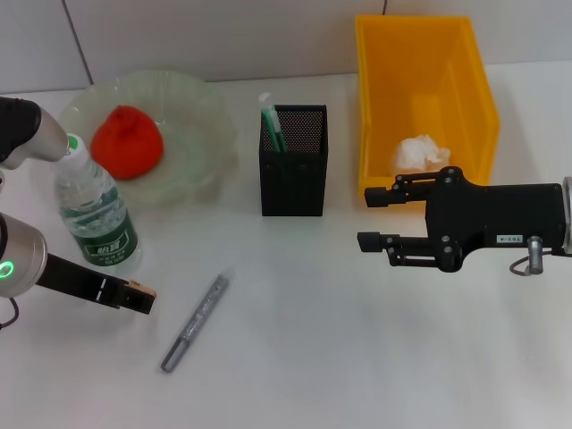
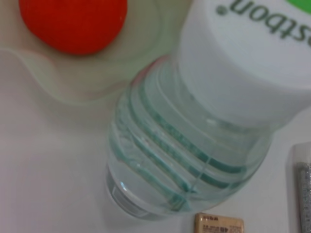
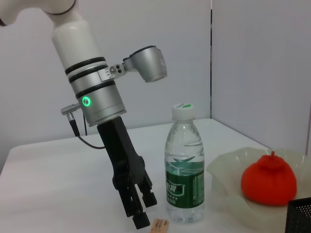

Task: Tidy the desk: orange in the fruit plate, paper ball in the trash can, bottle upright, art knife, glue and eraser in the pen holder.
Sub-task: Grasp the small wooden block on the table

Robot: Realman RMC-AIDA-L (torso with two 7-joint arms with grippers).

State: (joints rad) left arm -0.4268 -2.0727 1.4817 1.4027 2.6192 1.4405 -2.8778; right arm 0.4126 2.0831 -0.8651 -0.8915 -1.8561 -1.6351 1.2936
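Eraser [image 1: 141, 290] lies at left end effector [image 1: 134, 298] tip, beside upright bottle [image 1: 96, 211].

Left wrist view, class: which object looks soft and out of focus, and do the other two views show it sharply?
Left wrist view: the bottle fills the frame, soft and blurred. Head view: bottle crisp, casting only a faint shadow. Right wrist view: its label is sharp beside the left gripper.
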